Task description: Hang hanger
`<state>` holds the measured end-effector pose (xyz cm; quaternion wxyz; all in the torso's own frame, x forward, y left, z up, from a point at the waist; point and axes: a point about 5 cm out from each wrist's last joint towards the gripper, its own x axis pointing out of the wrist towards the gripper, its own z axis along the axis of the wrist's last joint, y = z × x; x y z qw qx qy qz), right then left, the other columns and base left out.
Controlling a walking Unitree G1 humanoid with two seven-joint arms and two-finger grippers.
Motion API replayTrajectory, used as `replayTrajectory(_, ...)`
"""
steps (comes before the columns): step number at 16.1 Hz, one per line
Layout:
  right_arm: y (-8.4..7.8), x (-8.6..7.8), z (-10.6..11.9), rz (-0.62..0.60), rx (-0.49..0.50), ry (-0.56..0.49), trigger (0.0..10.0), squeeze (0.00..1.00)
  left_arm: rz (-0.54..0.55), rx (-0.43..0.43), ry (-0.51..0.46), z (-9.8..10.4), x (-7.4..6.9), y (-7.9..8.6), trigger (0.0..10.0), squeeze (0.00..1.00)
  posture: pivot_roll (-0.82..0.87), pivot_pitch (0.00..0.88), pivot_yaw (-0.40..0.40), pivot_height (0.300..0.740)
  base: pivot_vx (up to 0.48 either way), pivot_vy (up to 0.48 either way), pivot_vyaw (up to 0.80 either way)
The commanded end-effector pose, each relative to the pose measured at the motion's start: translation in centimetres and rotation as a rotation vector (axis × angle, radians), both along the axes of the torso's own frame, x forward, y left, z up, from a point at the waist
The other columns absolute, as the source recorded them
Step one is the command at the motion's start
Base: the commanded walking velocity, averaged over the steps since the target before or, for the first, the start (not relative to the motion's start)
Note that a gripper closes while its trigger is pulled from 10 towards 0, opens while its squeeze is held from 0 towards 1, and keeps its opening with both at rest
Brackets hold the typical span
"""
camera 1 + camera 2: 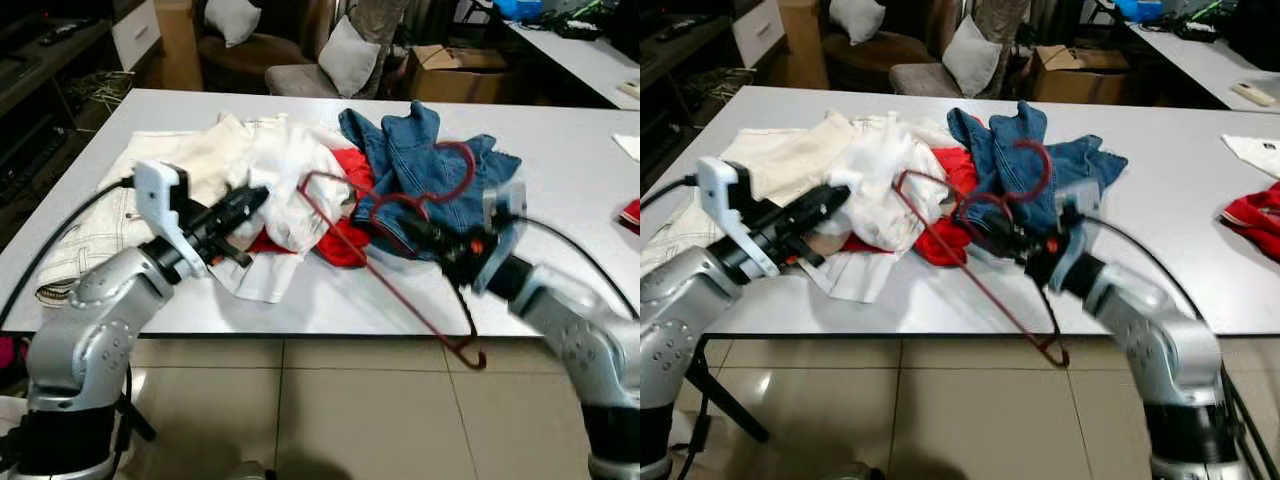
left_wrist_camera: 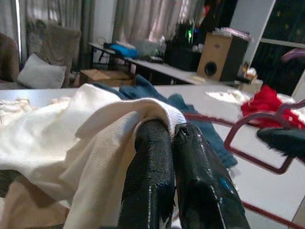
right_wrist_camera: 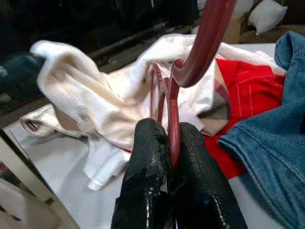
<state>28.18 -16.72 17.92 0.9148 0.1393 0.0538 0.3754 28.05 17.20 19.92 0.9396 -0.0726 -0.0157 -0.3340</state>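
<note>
On the white table (image 1: 600,190) we saw a heap of clothes (image 1: 300,180): cream, white, red and denim. Our right gripper (image 1: 432,236) was clenched on the dark red hanger (image 1: 340,235), which lay over the heap and past the table's near edge. Our left gripper (image 1: 250,203) pinched the white cloth (image 2: 71,143), fingers (image 2: 152,176) pressed together.

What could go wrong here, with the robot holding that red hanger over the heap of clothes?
The right end effector pinches only a thin bar of the red hanger, so it might twist or slip. The hanger's low end hangs past the table edge and could catch. The left end effector, clamped on the white garment, might drag the pile.
</note>
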Motion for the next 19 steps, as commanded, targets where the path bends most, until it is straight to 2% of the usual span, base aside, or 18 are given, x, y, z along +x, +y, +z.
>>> replayTrajectory(1,-0.7,-0.3,3.2,-0.022,0.087,-0.119,10.0,0.00,0.005,0.022,0.026,-0.5,0.1,-0.2,0.0,0.00,-0.08,0.000,-0.001,0.740,0.000,0.000,0.00)
replayTrajectory(2,-1.0,-0.4,3.1,-0.035,0.113,-0.077,10.0,0.00,0.006,0.031,0.032,-0.7,0.1,-0.2,0.0,0.00,-0.08,0.000,0.001,0.740,0.000,0.000,0.00)
replayTrajectory(3,-1.5,-1.2,-0.4,-0.064,-0.181,0.085,10.0,0.00,-0.021,0.118,0.077,-1.9,0.0,-0.8,0.0,0.00,-0.10,0.000,0.007,0.740,0.000,0.000,0.00)
replayTrajectory(4,-1.6,-1.6,-1.2,-0.065,-0.205,0.117,10.0,0.00,-0.038,0.153,0.104,-2.6,-0.1,-1.1,0.0,0.00,-0.10,0.000,0.008,0.740,0.000,0.000,0.00)
replayTrajectory(5,-2.1,-1.7,-1.5,-0.114,-0.278,0.128,10.0,0.00,-0.041,0.208,0.152,-3.5,-0.3,-0.9,0.0,0.00,-0.10,0.000,0.011,0.740,0.000,0.000,0.00)
replayTrajectory(6,-2.4,-1.6,-1.0,-0.143,-0.299,0.081,10.0,0.00,-0.019,0.239,0.197,-4.4,-0.4,-0.6,0.0,0.00,-0.11,0.000,0.012,0.740,0.000,0.000,0.00)
replayTrajectory(7,-2.1,-1.5,0.1,-0.137,-0.206,0.039,10.0,0.00,0.000,0.258,0.213,-4.7,-0.4,-0.3,0.0,0.00,-0.11,0.000,0.014,0.740,0.000,0.000,0.00)
replayTrajectory(8,-1.5,-1.8,2.4,-0.103,-0.028,-0.052,10.0,0.00,0.050,0.281,0.249,-5.4,-0.2,0.3,0.0,0.00,-0.11,0.000,0.016,0.740,0.000,0.000,0.00)
replayTrajectory(9,-1.8,-1.7,3.0,-0.137,0.051,-0.050,10.0,0.00,0.123,0.299,0.251,-5.5,0.4,0.9,0.0,0.00,-0.12,0.000,0.015,0.740,0.000,0.000,0.00)
replayTrajectory(11,-2.6,-1.5,0.2,-0.214,-0.136,0.070,10.0,0.00,0.183,0.287,0.256,-5.4,0.7,1.2,0.0,0.00,-0.12,0.000,0.013,0.740,0.000,0.000,0.00)
replayTrajectory(12,-2.3,-1.8,-0.2,-0.206,-0.117,0.084,10.0,0.00,0.176,0.289,0.249,-5.4,0.6,1.1,0.0,0.00,-0.12,0.000,0.012,0.740,0.000,0.000,0.00)
replayTrajectory(14,-1.8,-2.3,-1.1,-0.182,-0.079,0.123,10.0,0.00,0.165,0.226,0.185,-4.5,0.5,0.6,0.0,0.00,-0.12,0.000,0.009,0.740,0.000,0.000,0.00)
replayTrajectory(16,-1.6,-2.7,-2.4,-0.165,-0.085,0.181,10.0,0.00,0.146,0.145,0.136,-3.4,0.6,0.2,0.0,0.00,-0.11,0.000,0.008,0.740,0.000,0.000,0.00)
replayTrajectory(18,-1.2,-3.4,-2.8,-0.102,-0.035,0.195,10.0,0.00,0.113,0.009,0.058,-1.5,0.5,-0.3,0.0,0.00,-0.10,0.000,0.004,0.740,0.000,0.000,0.00)
replayTrajectory(19,-1.1,-3.5,-2.8,-0.095,-0.026,0.196,10.0,0.00,0.110,-0.010,0.048,-1.2,0.5,-0.3,0.0,0.00,-0.10,0.000,0.003,0.740,0.000,0.000,0.00)
